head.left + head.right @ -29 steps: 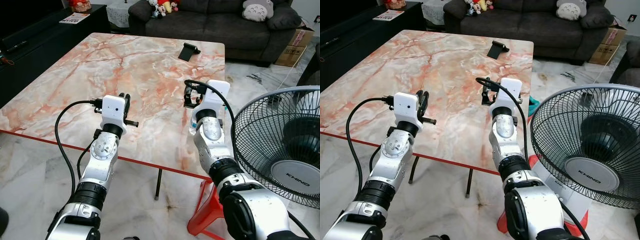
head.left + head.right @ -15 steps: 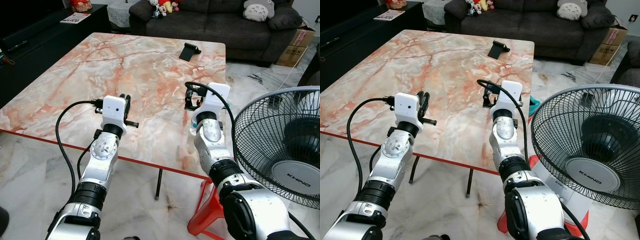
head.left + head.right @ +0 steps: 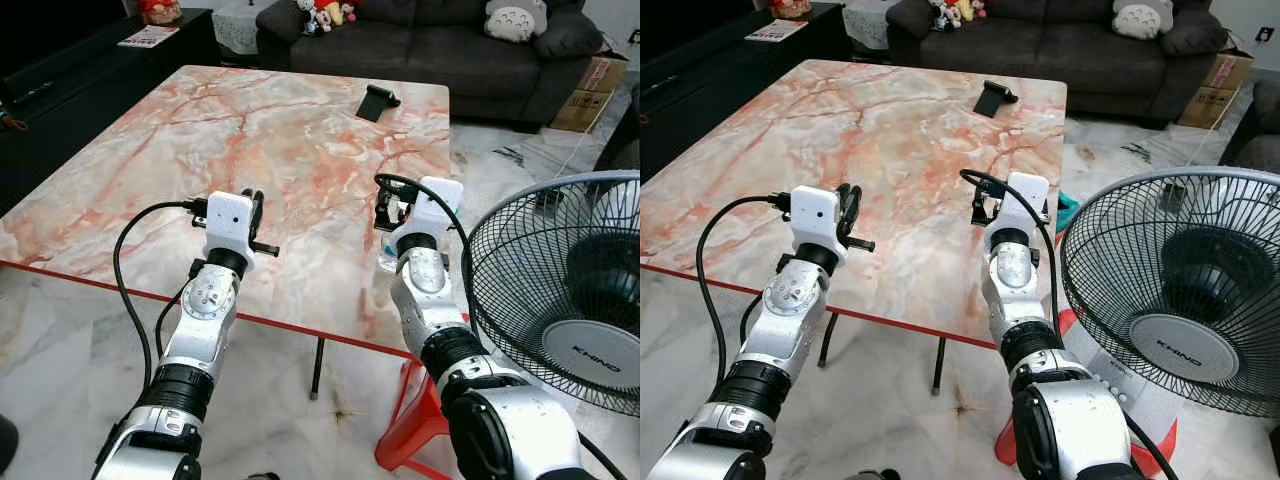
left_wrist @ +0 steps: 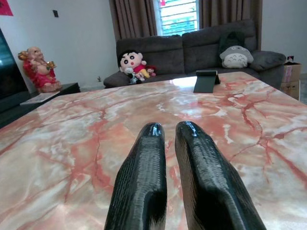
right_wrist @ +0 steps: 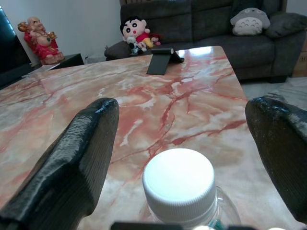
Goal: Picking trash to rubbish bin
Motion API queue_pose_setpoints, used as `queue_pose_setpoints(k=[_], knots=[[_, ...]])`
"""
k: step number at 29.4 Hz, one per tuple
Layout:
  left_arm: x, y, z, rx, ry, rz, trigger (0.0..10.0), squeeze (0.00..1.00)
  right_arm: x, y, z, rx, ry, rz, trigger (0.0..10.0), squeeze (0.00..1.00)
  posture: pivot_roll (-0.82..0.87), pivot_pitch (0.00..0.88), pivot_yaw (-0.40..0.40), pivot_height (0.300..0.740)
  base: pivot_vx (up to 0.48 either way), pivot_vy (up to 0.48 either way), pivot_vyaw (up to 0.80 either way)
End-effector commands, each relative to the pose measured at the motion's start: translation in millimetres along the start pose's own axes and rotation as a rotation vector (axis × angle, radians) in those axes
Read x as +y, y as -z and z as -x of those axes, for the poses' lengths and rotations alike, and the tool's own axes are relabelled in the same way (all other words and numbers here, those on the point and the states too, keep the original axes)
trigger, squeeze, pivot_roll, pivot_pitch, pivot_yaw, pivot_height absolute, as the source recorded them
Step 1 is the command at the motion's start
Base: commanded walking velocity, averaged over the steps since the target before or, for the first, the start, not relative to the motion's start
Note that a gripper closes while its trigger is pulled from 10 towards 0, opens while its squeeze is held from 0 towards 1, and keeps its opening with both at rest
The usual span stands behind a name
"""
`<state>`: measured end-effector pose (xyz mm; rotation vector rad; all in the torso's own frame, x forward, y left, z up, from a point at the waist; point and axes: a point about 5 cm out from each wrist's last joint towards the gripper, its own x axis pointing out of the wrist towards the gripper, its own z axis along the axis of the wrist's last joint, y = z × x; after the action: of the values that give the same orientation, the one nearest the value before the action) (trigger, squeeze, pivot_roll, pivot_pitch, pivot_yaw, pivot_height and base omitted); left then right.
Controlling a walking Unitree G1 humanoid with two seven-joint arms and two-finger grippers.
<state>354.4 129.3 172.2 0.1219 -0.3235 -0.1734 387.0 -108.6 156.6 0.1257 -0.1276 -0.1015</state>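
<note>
A clear plastic bottle with a white cap (image 5: pixel 178 187) stands upright at the near right edge of the marble table (image 3: pixel 290 130). From the head view the bottle (image 3: pixel 384 256) is mostly hidden behind my right arm. My right gripper (image 3: pixel 387 207) is open just above it, with one black finger on each side of the cap and not touching it. My left gripper (image 3: pixel 251 207) hovers low over the table's near left part. Its two fingers (image 4: pixel 144 158) are pressed close together with nothing between them.
A black phone stand (image 3: pixel 377 102) sits at the table's far side. A large standing fan (image 3: pixel 565 290) is close on my right, with a red stool (image 3: pixel 412 425) under the table corner. Beyond are a dark sofa (image 3: pixel 440 40), a black cabinet (image 3: pixel 60 95) and a cardboard box (image 3: pixel 597 85).
My right gripper has shifted slightly right and lower at the bottle. The left arm has barely moved.
</note>
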Motion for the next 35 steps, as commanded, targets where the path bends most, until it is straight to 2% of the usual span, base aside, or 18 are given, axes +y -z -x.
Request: queue_pose_setpoints(k=[1,7,8,9,11,13,14,15,16,35], knots=[[-0.6,-2.5,-1.3,-0.003,0.005,-0.002,10.0,0.0,-0.7,1.3,0.9,0.001,0.003,-0.003,10.0,0.0,0.14,0.072,0.043,0.74,0.0,0.0,0.0],[0.0,-2.2,-0.9,-0.001,0.003,-0.002,10.0,0.0,0.8,3.6,2.6,0.004,-0.004,-0.002,10.0,0.0,0.14,0.075,0.043,0.74,0.0,0.0,0.0],[0.2,-2.0,-0.7,-0.001,0.003,-0.003,10.0,0.0,0.9,5.3,3.7,0.008,-0.005,-0.001,9.6,0.0,0.14,0.075,0.043,0.74,0.0,0.0,0.0],[0.3,-2.0,-0.6,0.0,0.003,-0.003,10.0,0.0,0.8,6.0,4.1,0.01,-0.005,-0.001,8.0,0.0,0.14,0.075,0.043,0.74,0.0,0.0,0.0],[0.3,-2.0,-0.5,0.0,0.002,-0.002,10.0,0.0,0.7,6.6,4.4,0.012,-0.006,-0.001,7.6,0.0,0.14,0.076,0.043,0.74,0.0,0.0,0.0],[-0.1,-2.0,-0.5,0.0,0.003,0.0,10.0,0.0,0.5,7.2,4.7,0.014,-0.007,-0.001,3.8,0.0,0.14,0.076,0.042,0.74,0.0,0.0,0.0],[-0.1,-2.0,-0.5,0.0,0.003,0.0,10.0,0.0,0.5,7.2,4.7,0.014,-0.007,-0.001,3.8,0.0,0.14,0.076,0.042,0.74,0.0,0.0,0.0],[-0.2,-2.0,-0.5,-0.001,0.004,0.0,10.0,0.0,0.4,7.3,4.7,0.015,-0.007,-0.001,3.2,0.0,0.14,0.076,0.042,0.74,0.0,0.0,0.0],[-0.5,-2.0,-0.5,-0.001,0.004,0.001,10.0,0.0,0.4,7.3,4.7,0.014,-0.008,-0.001,0.0,0.0,0.14,0.077,0.042,0.74,0.0,0.0,0.0],[-2.1,-0.2,-0.5,0.007,0.005,0.006,10.0,0.0,2.3,7.6,5.1,0.016,-0.032,-0.011,0.0,0.0,0.14,0.076,0.039,0.74,0.0,0.0,0.0]])
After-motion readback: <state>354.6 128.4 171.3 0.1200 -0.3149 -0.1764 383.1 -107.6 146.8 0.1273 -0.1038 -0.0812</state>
